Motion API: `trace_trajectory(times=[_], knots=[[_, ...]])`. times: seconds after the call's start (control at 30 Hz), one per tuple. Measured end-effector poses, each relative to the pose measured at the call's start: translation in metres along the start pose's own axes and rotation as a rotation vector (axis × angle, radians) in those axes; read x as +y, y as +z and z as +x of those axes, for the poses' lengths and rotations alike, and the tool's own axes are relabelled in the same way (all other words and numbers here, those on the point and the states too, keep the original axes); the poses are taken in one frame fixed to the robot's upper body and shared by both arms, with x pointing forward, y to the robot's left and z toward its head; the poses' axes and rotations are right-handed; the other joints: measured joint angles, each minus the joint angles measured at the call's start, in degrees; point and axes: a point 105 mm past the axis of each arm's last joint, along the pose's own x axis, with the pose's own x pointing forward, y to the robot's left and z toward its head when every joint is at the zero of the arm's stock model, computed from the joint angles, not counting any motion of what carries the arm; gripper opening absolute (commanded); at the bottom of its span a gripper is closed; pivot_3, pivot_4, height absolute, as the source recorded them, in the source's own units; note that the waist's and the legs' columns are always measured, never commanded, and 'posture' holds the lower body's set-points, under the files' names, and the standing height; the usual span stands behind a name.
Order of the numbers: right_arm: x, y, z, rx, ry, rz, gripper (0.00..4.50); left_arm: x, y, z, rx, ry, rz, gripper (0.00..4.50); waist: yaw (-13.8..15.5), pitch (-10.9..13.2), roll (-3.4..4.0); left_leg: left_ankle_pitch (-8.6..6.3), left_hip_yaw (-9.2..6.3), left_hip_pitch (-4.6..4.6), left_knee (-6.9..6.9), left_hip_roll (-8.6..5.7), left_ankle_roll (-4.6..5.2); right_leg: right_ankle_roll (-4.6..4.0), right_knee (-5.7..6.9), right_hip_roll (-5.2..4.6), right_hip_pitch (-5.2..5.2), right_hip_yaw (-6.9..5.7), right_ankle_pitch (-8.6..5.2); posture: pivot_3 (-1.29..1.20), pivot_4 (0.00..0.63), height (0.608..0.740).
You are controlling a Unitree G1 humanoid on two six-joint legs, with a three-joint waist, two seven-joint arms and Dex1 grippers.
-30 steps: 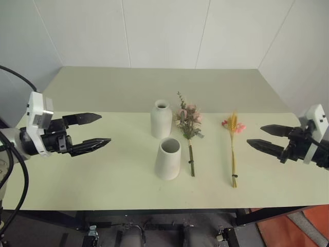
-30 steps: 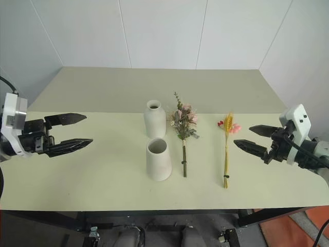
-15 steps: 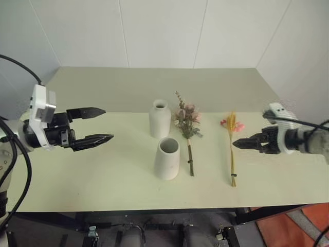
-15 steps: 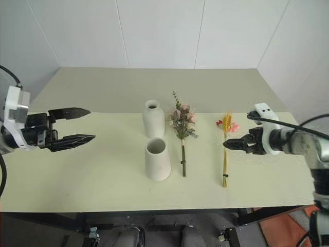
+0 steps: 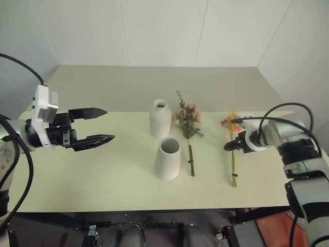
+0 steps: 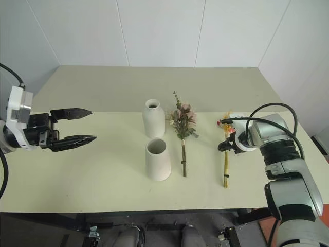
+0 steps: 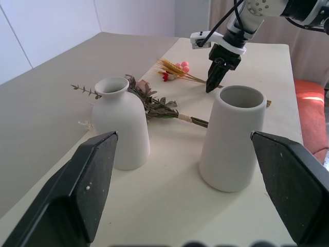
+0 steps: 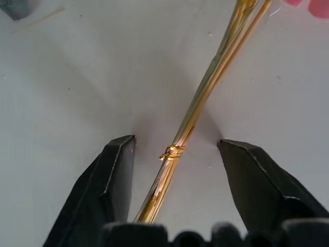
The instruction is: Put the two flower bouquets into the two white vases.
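Right pincer (image 8: 175,154) spread, straddling wheat bunch (image 5: 233,149) stems at gold tie, fingers either side, not yet pinching. Bunch flat on table (image 5: 113,175), long axis near-far, blooms far end. Left pincer (image 5: 95,126) spread, hovering well left of vases (image 5: 167,158). Right arm nearer.

Both arms: silver-grey jointed shells, black cables looping loose off the wrists. Left end effector (image 5: 100,125) has a white boxy wrist block and two long tapered black fingers. Right end effector (image 5: 228,146) same black fingers, white rounded wrist housing.
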Motion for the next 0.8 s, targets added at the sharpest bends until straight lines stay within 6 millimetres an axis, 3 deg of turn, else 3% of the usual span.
trace_trajectory(times=[0.17, 0.2, 0.33, 0.5, 0.67, 0.8], knots=[[0.000, 0.003, -0.003, -0.018, 0.002, -0.003, 0.20, 0.000, -0.001, 0.000, 0.002, 0.002, -0.003, 4.50, -0.18, 0.00, 0.01, 0.00, 0.04, -0.04, -0.02, 0.02, 0.00, -0.01, 0.05, 0.05, -0.11, 0.10, 0.01, 0.00, 0.150, 0.740], [0.001, 0.005, -0.005, -0.028, 0.004, -0.004, 0.04, 0.000, -0.001, 0.000, 0.002, 0.002, -0.003, 4.50, -0.20, 0.01, 0.01, 0.00, 0.05, -0.06, -0.03, 0.02, 0.00, -0.03, 0.05, 0.05, -0.15, 0.13, 0.02, 0.00, 0.150, 0.740], [0.005, 0.025, -0.026, -0.146, 0.006, 0.007, 0.04, 0.000, -0.001, 0.000, 0.001, 0.004, -0.001, 4.50, -0.12, 0.02, 0.02, 0.00, 0.08, -0.08, -0.03, 0.02, 0.00, -0.02, 0.06, 0.06, -0.17, 0.15, 0.02, 0.00, 0.150, 0.740], [0.026, 0.081, -0.064, -0.560, 0.018, -0.026, 0.04, 0.002, 0.004, 0.001, -0.018, 0.011, 0.017, 4.50, -0.17, 0.01, 0.03, 0.00, 0.10, -0.07, -0.03, 0.04, 0.00, 0.10, 0.08, 0.09, -0.19, 0.18, -0.04, 0.00, 0.150, 0.740], [0.093, 0.144, -0.117, -1.058, 0.249, -0.070, 0.04, 0.017, 0.001, 0.004, 0.017, 0.106, 0.014, 4.50, -0.96, 0.02, 0.04, 0.00, 0.11, -0.04, -0.04, 0.10, 0.00, -0.02, 0.13, 0.15, -0.18, 0.22, 0.06, 0.00, 0.150, 0.740], [0.136, 0.169, -0.156, -1.292, 0.413, -0.129, 0.04, 0.026, 0.001, 0.006, 0.036, 0.172, -0.010, 4.50, -1.15, 0.02, 0.04, 0.00, 0.10, -0.07, -0.05, 0.10, 0.00, -0.07, 0.09, 0.13, -0.18, 0.20, 0.10, 0.00, 0.150, 0.740]])
